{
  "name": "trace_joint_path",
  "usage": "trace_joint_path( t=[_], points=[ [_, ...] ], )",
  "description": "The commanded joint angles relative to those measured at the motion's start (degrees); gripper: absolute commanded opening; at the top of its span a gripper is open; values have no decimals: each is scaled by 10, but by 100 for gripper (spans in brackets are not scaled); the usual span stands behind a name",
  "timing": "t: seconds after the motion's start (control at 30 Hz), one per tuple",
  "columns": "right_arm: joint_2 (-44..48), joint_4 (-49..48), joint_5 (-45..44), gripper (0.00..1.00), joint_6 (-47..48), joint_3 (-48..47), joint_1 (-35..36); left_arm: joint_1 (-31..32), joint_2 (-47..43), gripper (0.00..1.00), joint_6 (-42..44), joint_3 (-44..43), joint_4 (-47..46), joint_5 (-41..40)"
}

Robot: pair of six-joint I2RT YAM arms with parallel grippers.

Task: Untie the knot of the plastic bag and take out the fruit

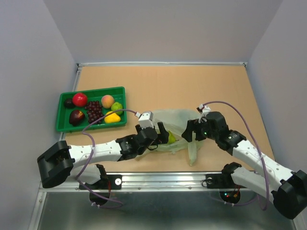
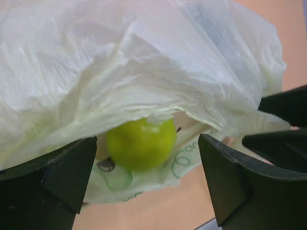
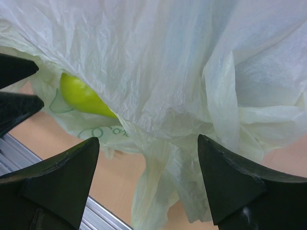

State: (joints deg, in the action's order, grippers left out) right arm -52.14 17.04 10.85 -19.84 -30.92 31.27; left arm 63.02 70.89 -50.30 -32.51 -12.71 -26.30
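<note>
The left hand (image 1: 164, 134) is spread wide at the left side of the plastic bag (image 1: 180, 122) and holds nothing. Its wrist view shows its two dark fingers (image 2: 62, 182) standing on either side of a lime-green fruit (image 2: 141, 143), apart from it. The fruit lies in the bag's mouth, resting on the printed lower film under an overhanging fold of the upper film.

The right hand (image 1: 192, 132) is at the bag's right side, its jaws also wide apart. Its wrist view shows crinkled film draped down between its fingers (image 3: 230, 182); whether either finger touches the film cannot be told. That view catches only a sliver of the same fruit at the bag's left edge, plus a loose strip of film hanging below the bag, which the left wrist view does not show.

Only the overhead view shows the bag lying slack on the counter (image 1: 192, 86) between the two hands. It also shows a green tray (image 1: 91, 92) well to the bag's left, holding a red apple (image 1: 80, 99), a yellow pear (image 1: 112, 117) and a grape bunch (image 1: 94, 110) among other pieces.
</note>
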Motion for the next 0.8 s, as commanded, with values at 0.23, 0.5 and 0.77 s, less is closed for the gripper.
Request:
trace_joint_path(
  t=[0.23, 0.5, 0.77],
  points=[
    [12, -34, -28, 88, -7, 2, 4, 45, -28, 93, 216, -76, 117, 6],
    [26, -33, -29, 88, -13, 5, 4, 35, 78, 89, 209, -158, 106, -31],
    [37, -33, -29, 88, -16, 9, 4, 19, 208, 95, 169, -213, 109, -23]
  ],
)
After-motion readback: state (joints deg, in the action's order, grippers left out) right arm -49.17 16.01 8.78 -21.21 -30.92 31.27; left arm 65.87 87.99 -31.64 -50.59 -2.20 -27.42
